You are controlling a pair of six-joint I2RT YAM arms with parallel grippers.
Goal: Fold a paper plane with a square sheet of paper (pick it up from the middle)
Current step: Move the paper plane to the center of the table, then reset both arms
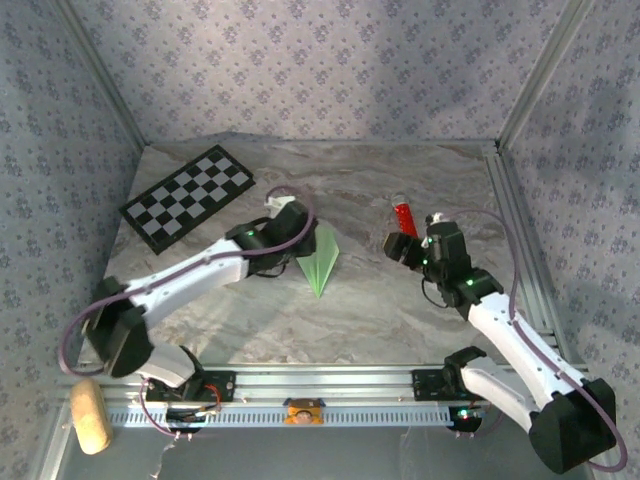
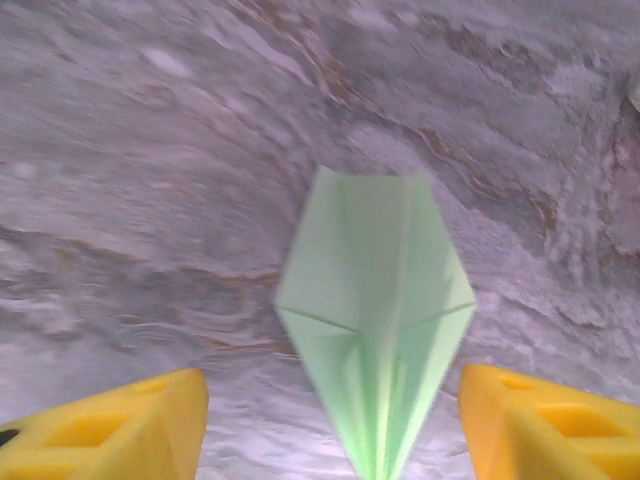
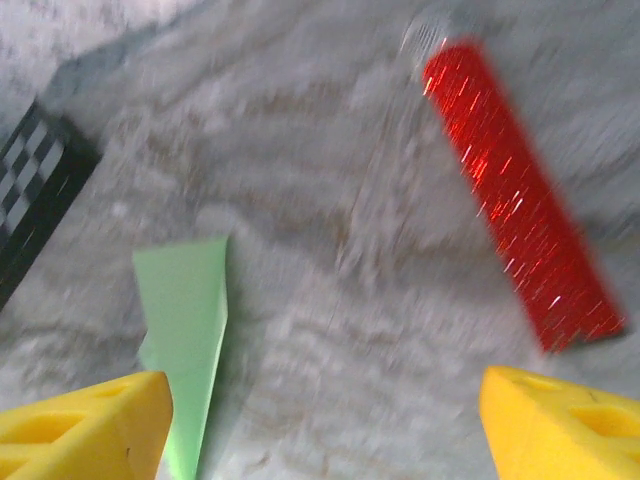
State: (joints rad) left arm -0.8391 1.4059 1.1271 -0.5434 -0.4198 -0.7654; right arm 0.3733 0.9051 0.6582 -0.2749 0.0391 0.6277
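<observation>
The square sheet of paper lies folded into a light green paper plane flat on the marble table, its point toward the arms. My left gripper hovers just left of it, open. In the left wrist view the plane lies between the yellow fingers without touching either; the gripper holds nothing. My right gripper stands open to the right, over bare table. Its wrist view shows the plane by its left finger and nothing in the gripper.
A red glittery tube lies just beyond the right gripper, also in the right wrist view. A checkerboard rests at the back left. Metal frame rails edge the table, and a cork-like roll sits at the near left.
</observation>
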